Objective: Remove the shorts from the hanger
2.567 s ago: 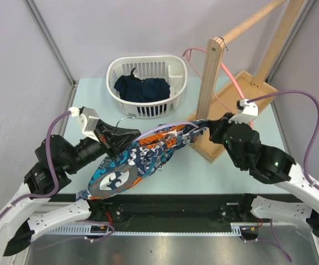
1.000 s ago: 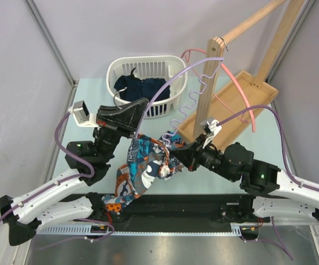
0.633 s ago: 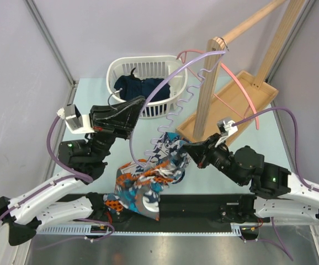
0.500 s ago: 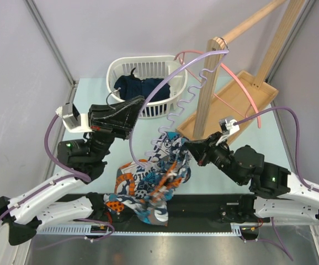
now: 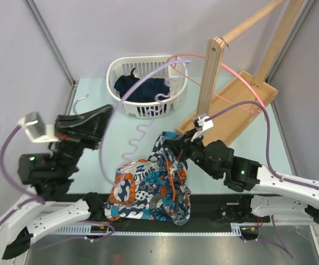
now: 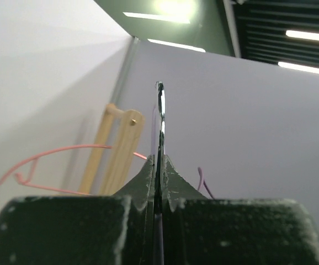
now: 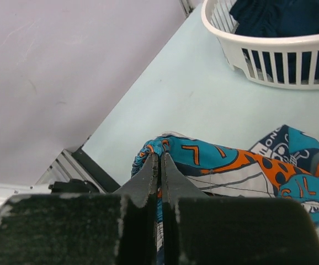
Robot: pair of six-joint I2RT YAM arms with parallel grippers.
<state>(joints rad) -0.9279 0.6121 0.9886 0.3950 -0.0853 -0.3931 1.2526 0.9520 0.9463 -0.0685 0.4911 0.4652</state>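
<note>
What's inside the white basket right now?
A dark navy garment lies crumpled inside the white basket. It covers most of the floor, so anything beneath it cannot be seen.

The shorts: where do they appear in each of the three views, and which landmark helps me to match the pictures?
Top external: lower centre, the shorts hang from the right pincer.
Left wrist: not in it.
Right wrist: lower centre to right, the shorts are clamped in the right pincer.
Landmark: the white basket, seen in the top and right wrist views only.
</note>
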